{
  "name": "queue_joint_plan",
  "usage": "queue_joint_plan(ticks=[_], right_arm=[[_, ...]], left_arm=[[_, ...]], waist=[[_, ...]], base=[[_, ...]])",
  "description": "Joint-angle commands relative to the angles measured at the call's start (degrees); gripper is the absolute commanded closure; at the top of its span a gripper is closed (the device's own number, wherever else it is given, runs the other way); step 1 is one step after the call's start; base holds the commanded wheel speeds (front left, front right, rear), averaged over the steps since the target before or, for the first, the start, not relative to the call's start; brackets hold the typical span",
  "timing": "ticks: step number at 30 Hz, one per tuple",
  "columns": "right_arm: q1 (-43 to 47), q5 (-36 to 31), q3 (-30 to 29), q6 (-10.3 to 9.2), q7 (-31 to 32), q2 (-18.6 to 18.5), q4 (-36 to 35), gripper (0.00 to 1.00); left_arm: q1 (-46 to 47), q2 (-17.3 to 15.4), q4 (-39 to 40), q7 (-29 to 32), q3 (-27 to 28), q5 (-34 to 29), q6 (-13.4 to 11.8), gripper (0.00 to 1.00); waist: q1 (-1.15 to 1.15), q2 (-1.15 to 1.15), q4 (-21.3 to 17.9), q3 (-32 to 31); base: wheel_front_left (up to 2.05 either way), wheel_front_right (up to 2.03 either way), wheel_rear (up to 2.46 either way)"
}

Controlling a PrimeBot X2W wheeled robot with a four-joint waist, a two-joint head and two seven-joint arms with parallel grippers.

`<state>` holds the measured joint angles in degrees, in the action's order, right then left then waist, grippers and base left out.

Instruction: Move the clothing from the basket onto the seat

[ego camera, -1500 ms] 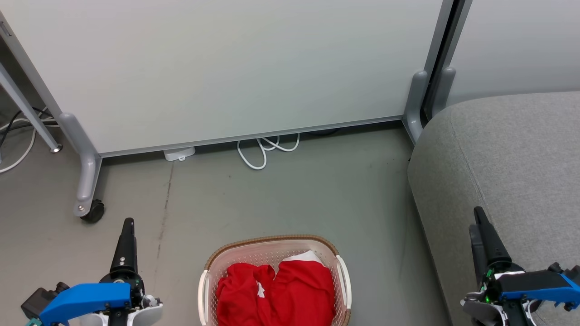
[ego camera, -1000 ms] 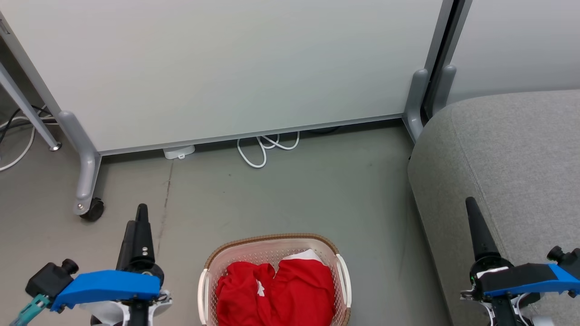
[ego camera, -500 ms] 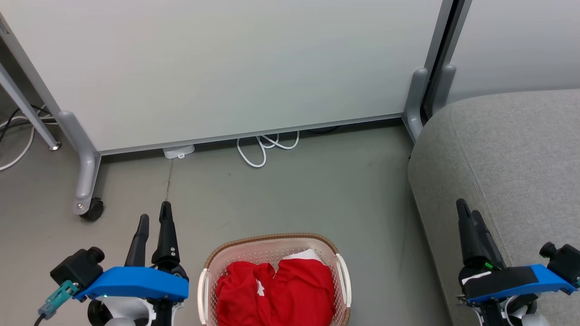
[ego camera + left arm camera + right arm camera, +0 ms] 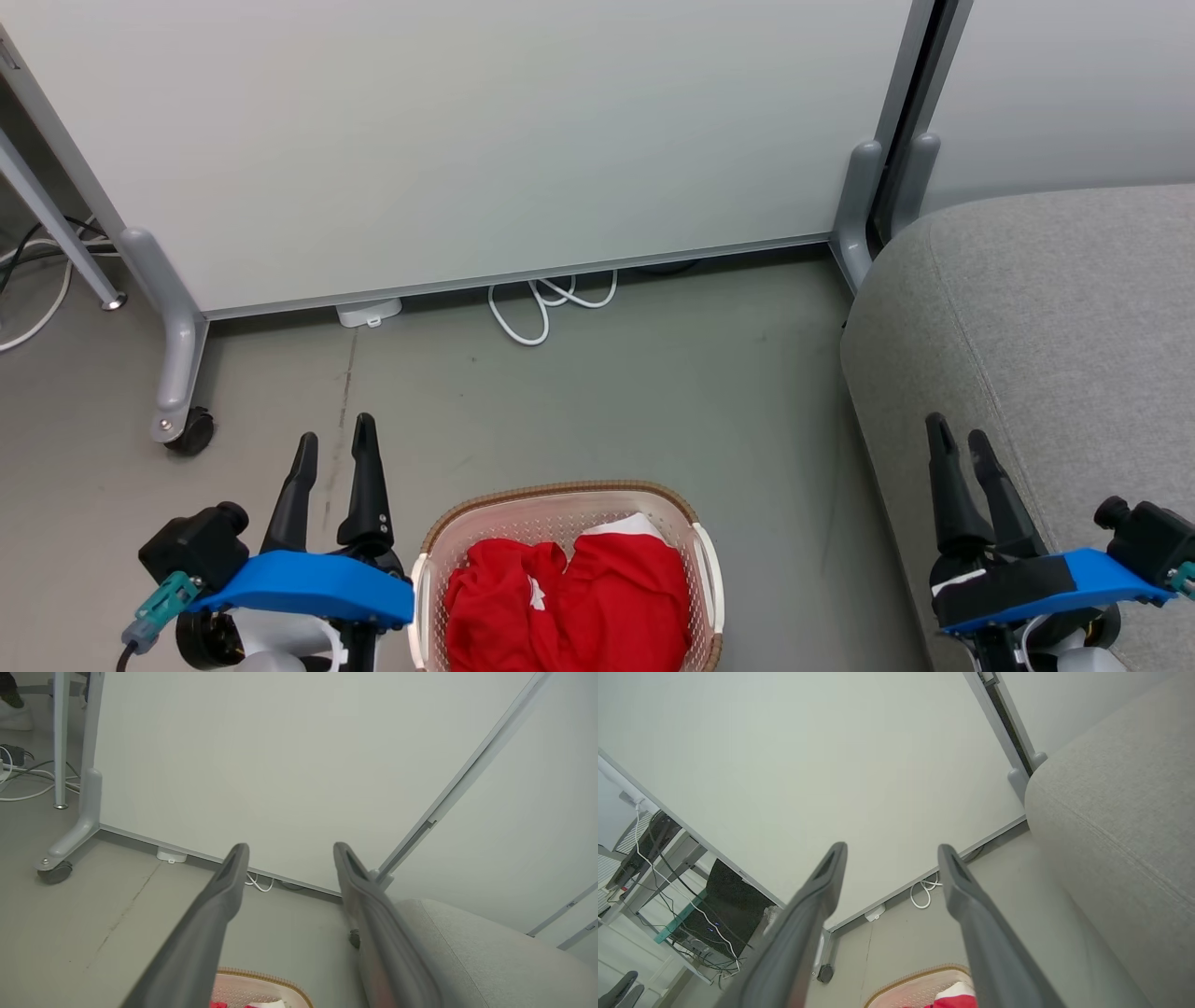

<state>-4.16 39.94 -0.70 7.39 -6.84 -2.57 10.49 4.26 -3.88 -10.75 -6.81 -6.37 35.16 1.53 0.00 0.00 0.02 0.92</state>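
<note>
The cream basket (image 4: 560,499) with a brown rim sits on the floor at the bottom centre of the head view, and its far rim shows again in the left wrist view (image 4: 261,977) and the right wrist view (image 4: 915,975). Red clothing (image 4: 569,602) with white parts lies bunched inside it. The grey seat (image 4: 1064,327) fills the right side. My left gripper (image 4: 334,431) hovers open just left of the basket, fingers empty. My right gripper (image 4: 954,434) stands open over the seat's front edge, holding nothing.
A white partition panel (image 4: 448,140) on grey feet with a castor (image 4: 191,434) stands behind the floor. A white cable loop (image 4: 546,308) and a small white box (image 4: 369,315) lie at its base. More cables (image 4: 37,280) trail at far left.
Both arms have swung inward and turned, so each gripper's two fingers now show side by side. The left gripper has come right, close beside the basket. Basket and clothing are unmoved.
</note>
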Motion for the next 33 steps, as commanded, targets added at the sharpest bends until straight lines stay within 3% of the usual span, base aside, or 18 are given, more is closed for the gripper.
queue_joint_plan(ticks=[1, 19, 33], right_arm=[[0.29, -1.68, 0.13, 0.10, -0.56, -0.35, -0.60, 0.00], [0.82, -11.91, 1.32, 0.11, -3.23, -0.39, -0.92, 0.00], [1.15, -18.94, 2.02, 0.13, -5.08, -0.41, -1.71, 0.00]], left_arm=[[1.19, -0.43, 0.44, -0.62, -0.35, -1.61, -0.14, 0.00], [1.12, -0.30, 0.28, -3.28, -2.00, -12.74, -0.90, 0.00], [1.00, 0.17, -0.04, -5.11, -2.95, -19.65, 0.20, 0.00]], waist=[[0.00, 0.00, -0.01, 0.00], [0.00, 0.00, 0.27, 0.01], [0.00, 0.00, 0.59, 0.09]], base=[[0.00, 0.00, 0.00], [0.00, 0.00, 0.00], [0.00, 0.00, 0.00]])
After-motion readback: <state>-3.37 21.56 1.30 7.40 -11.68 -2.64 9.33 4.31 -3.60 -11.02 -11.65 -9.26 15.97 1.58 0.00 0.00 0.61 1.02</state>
